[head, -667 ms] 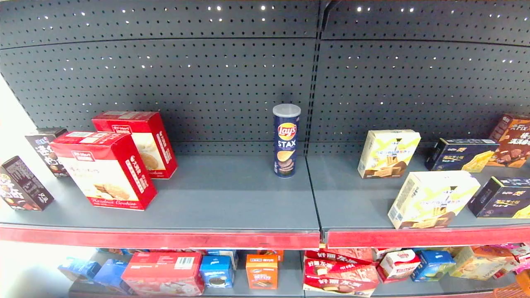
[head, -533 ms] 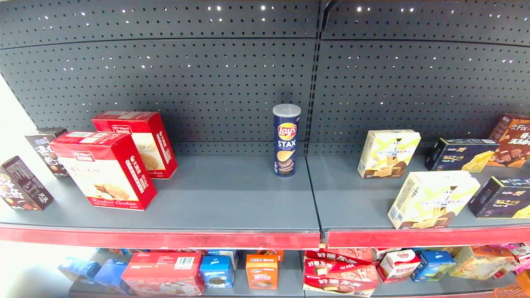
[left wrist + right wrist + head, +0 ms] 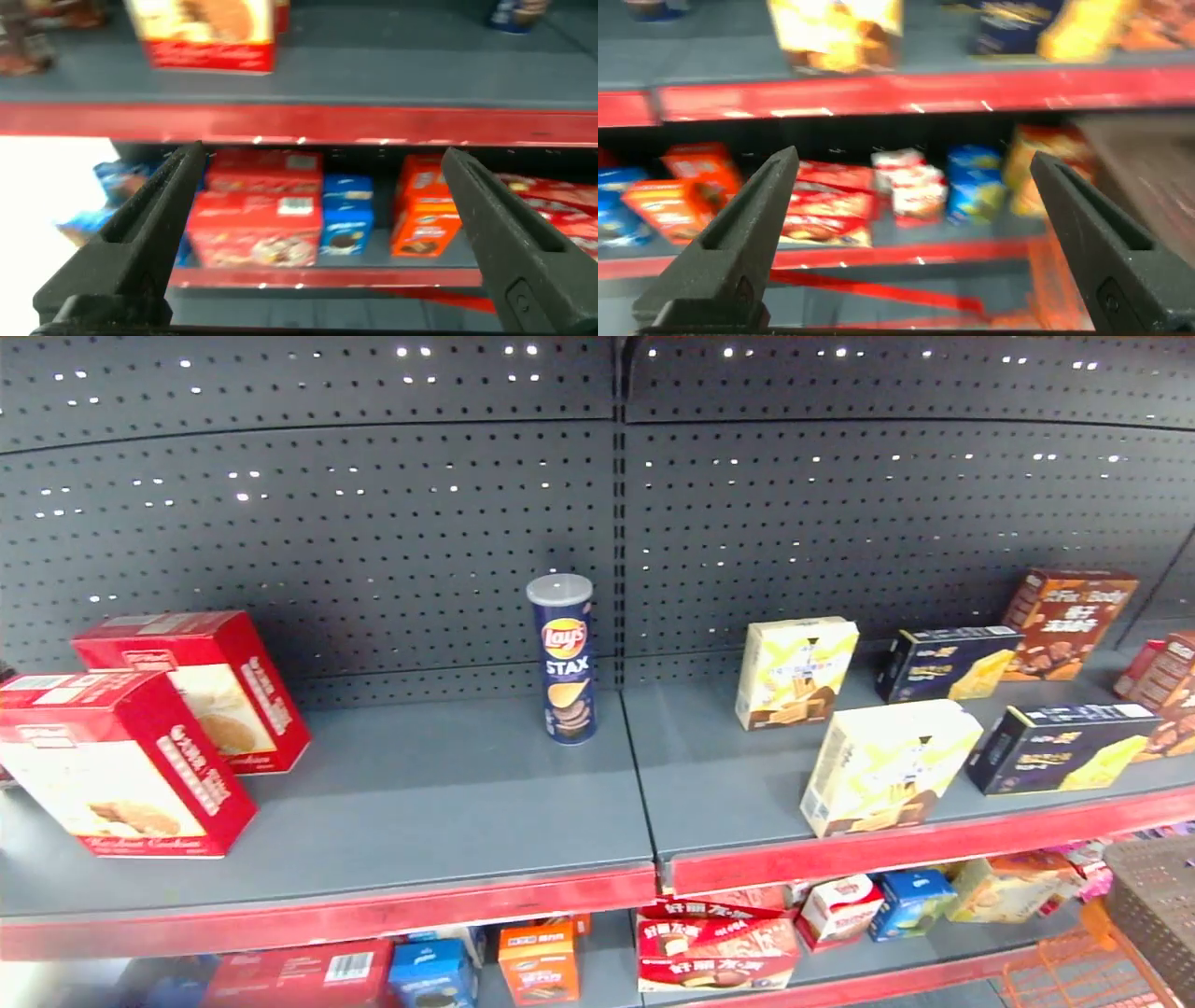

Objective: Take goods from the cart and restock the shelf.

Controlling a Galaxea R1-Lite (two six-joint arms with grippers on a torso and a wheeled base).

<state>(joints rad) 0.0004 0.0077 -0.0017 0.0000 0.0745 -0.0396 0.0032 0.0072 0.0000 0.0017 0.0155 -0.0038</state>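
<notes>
**Head view.** A grey metal shelf with a red front strip spans the frame. A tall blue crisp can with a grey lid stands upright on it near the perforated back panel, just left of the seam between two shelf boards. Two red biscuit boxes stand at the robot's left, one behind the other. Two pale yellow wafer boxes, two dark blue boxes and a brown box stand at its right. The orange wire cart occupies the lower right corner, below the shelf's level, with a dark mesh basket just above it.

**Left wrist view.** The left gripper faces the red strip, its jaws wide apart and unloaded. Beyond it, on the lower shelf, a red carton, a small blue box and an orange box stand side by side.

**Right wrist view.** The right gripper likewise has its jaws wide apart and unloaded. It faces red packets on the lower shelf
</notes>
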